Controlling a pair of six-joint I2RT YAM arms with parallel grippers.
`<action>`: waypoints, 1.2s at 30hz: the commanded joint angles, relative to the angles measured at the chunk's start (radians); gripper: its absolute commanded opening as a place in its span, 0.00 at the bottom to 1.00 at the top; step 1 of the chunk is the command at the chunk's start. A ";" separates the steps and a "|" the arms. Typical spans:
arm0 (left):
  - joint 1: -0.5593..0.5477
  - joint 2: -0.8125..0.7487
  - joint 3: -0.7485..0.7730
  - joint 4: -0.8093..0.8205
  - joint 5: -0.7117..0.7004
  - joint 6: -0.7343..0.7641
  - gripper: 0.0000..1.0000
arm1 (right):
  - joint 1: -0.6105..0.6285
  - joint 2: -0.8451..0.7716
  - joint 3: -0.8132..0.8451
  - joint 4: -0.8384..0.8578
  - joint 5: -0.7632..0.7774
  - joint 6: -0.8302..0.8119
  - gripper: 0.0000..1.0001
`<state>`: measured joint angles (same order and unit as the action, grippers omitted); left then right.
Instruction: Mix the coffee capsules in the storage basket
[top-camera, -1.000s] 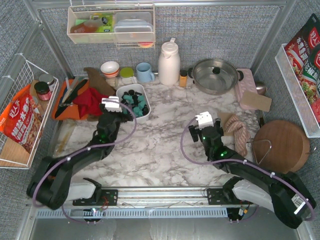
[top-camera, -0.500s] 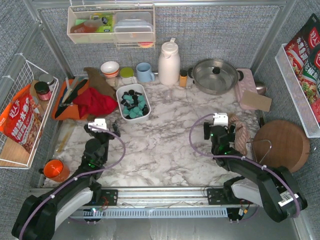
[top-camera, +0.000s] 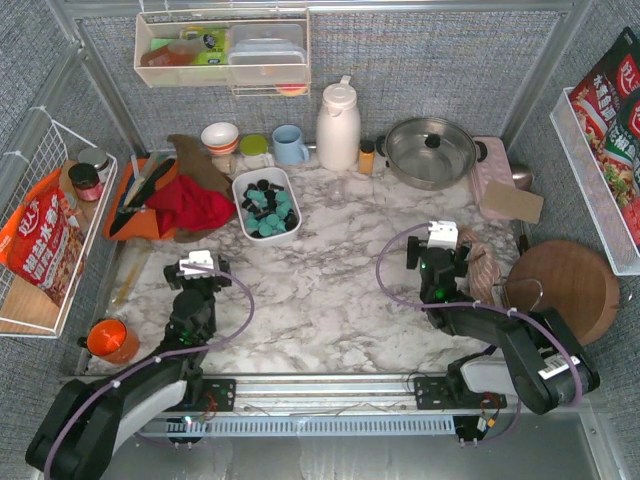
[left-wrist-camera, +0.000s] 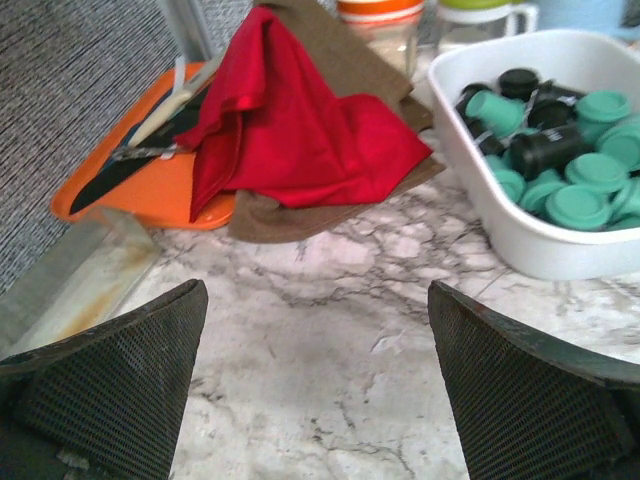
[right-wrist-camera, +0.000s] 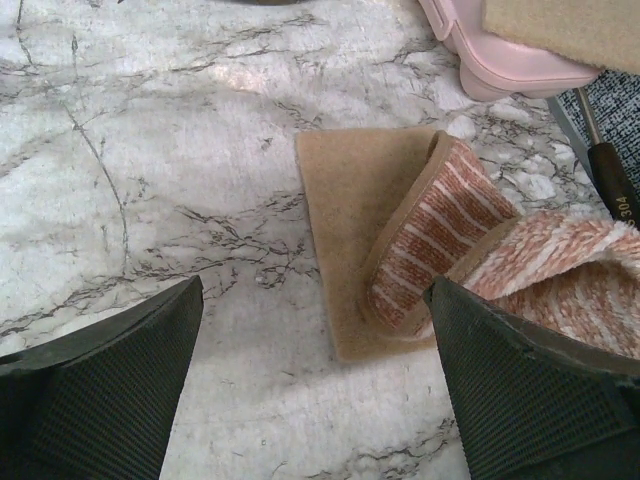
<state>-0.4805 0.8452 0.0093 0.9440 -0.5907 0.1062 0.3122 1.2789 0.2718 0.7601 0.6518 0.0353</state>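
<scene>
Both my left claw (left-wrist-camera: 315, 300) and right claw (right-wrist-camera: 315, 292) stand spread wide, pinching nothing, with the storage basket (top-camera: 243, 216) of coffee capsules (top-camera: 271, 206) between one and two o'clock from my left.

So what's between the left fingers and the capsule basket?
Just bare marble tabletop from the fingers to the basket, shown in the left wrist view.
</scene>
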 joint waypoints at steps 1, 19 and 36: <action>0.025 0.077 -0.077 0.194 -0.061 -0.019 0.99 | -0.002 -0.001 0.008 0.043 0.016 0.003 0.99; 0.086 0.269 -0.004 0.271 -0.050 0.004 0.99 | -0.082 0.017 0.001 0.083 -0.010 0.010 0.99; 0.241 0.559 0.168 0.354 0.052 -0.014 1.00 | -0.120 0.192 -0.049 0.368 -0.130 -0.050 0.99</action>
<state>-0.2722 1.4097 0.1509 1.2999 -0.5999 0.1299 0.1856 1.4868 0.1993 1.0344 0.6098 0.0109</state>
